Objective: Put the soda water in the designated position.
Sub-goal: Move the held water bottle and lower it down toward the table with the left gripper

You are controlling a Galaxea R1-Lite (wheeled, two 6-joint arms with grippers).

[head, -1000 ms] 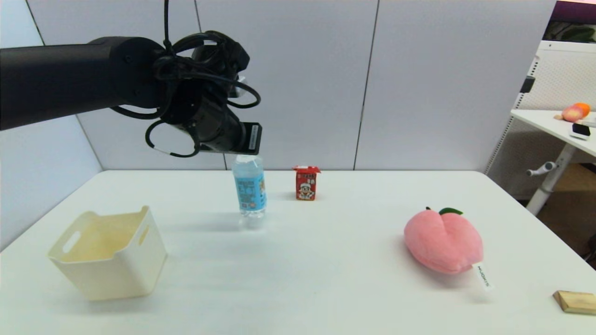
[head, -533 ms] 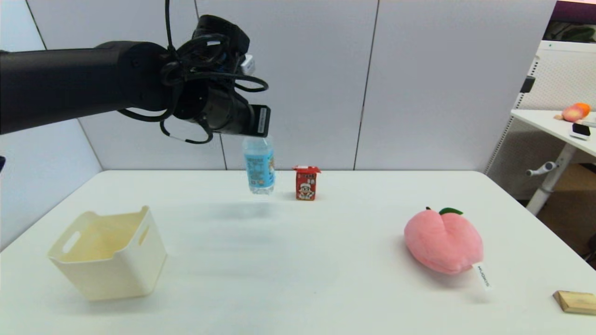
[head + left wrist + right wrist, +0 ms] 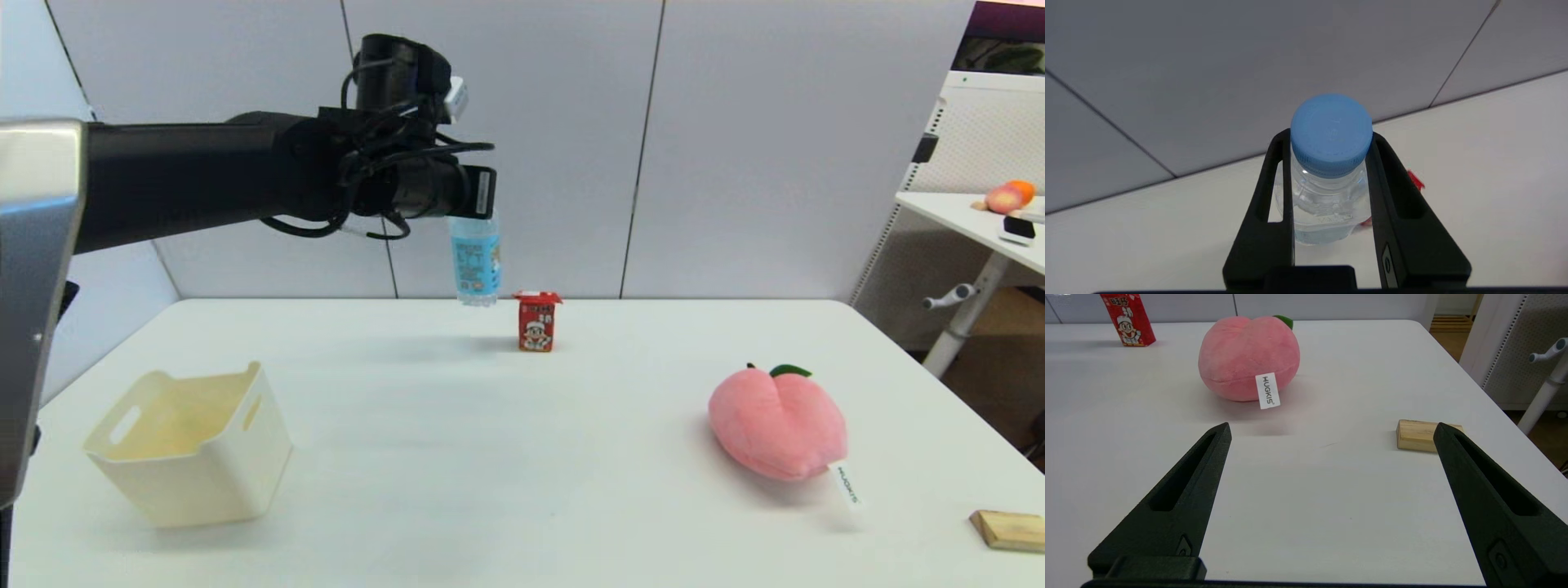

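Between left gripper (image 3: 1329, 141) fingers, clear blue-capped soda water (image 3: 475, 260), upright.

The bottle (image 3: 476, 260) has a blue cap (image 3: 1331, 132) and blue label. Red carton (image 3: 536, 321), pink peach (image 3: 776, 423), cream bin (image 3: 189, 442), white desk (image 3: 522, 457).

The soda water (image 3: 1327, 192) is clear glossy plastic with a matt, ridged blue cap. The left hand (image 3: 1329, 143) has matt black plastic fingers. The peach (image 3: 1248, 357) is soft plush, the block (image 3: 1423, 435) bare wood, the counter (image 3: 522, 457) smooth white.
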